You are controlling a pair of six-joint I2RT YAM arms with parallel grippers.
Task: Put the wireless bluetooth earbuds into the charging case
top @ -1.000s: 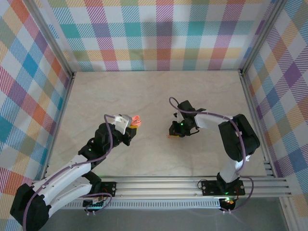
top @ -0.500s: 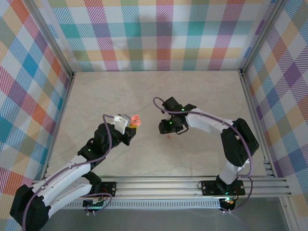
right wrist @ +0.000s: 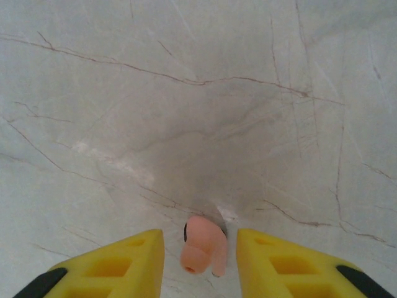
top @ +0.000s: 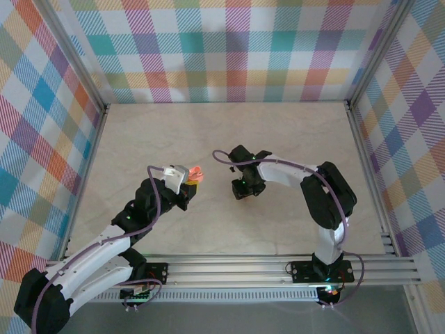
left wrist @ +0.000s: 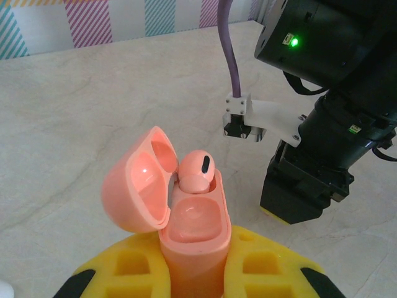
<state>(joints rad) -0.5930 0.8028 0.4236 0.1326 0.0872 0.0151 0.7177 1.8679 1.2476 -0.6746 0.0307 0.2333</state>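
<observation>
step in hand: picking up the 2nd pink bud. the right tool (right wrist: pixel 200 237) is down at the desk (right wrist: pixel 186 93), its yellow fingers apart and straddling the loose bud (right wrist: pixel 203 245), with a gap on each side, so nothing is pinched yet. the left tool (left wrist: pixel 195 251) grips the case (left wrist: pixel 189 217) by its base, lid tipped open, just left of the right tool. next, i judge, the fingers must close squarely on the tiny bud, lift it, carry it left and lower it stem-first into the bare socket. the loose bud is pinkish-orange, glossy and rounded, with a dark vent, lying on its side. 1 seated bud (left wrist: pixel 197 171) fills the other socket.
</observation>
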